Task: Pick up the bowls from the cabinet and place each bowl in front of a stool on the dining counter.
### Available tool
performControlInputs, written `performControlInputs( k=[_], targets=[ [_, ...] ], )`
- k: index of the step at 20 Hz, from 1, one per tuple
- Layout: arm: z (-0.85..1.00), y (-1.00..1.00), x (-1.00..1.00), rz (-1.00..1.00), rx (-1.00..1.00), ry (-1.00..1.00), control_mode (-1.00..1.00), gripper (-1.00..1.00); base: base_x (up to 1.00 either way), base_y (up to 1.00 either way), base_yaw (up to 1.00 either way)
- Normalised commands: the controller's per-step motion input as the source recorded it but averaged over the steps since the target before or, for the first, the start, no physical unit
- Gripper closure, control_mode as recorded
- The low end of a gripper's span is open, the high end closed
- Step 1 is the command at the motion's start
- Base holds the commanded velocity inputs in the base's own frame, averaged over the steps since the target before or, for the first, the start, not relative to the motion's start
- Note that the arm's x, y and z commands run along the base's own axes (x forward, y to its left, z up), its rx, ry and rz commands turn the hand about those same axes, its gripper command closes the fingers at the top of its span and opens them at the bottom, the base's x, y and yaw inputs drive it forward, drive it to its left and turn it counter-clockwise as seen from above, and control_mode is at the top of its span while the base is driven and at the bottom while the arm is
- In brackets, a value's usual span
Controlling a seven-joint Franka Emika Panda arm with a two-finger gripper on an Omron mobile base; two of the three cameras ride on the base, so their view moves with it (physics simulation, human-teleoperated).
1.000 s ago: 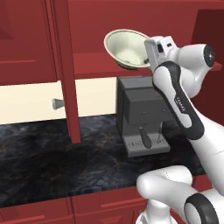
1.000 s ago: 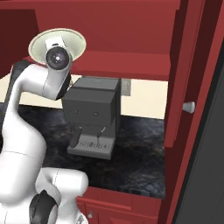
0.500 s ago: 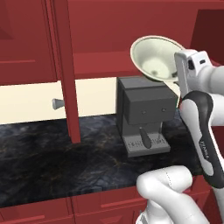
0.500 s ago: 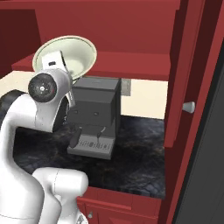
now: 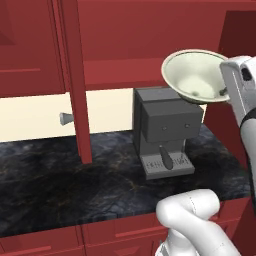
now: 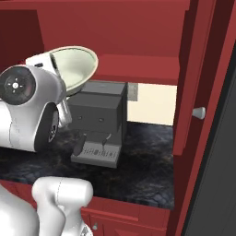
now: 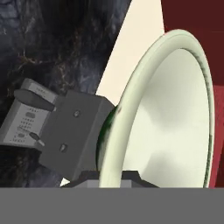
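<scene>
Since before, the pincer (image 5: 220, 92), pinching one cream-white bowl (image 5: 194, 76) by its rim, has swung rightward above one grey coffee machine (image 5: 162, 130).

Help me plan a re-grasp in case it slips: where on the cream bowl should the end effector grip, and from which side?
The thin rim, one finger inside and one outside. The cream bowl is held tilted above the grey coffee machine, its open mouth facing the left base camera; coming edge-on at the rim nearest the wrist, as the end effector does now, probably suits.
</scene>
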Motion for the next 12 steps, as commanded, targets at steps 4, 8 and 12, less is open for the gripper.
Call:
performControlInputs(
  k=[4,8,12],
  targets=[
    [0.0,-0.03,-0.3,0.07,-0.08,0.52,-1.0,1.0,0.0,0.0,0.0],
    [-0.02,0.0,-0.13,0.1,0.06,0.2,-1.0,1.0,0.0,0.0,0.0],
    [-0.31,0.0,-0.16,0.06,0.09,0.0,-1.0,1.0,0.0,0.0,0.0]
  ],
)
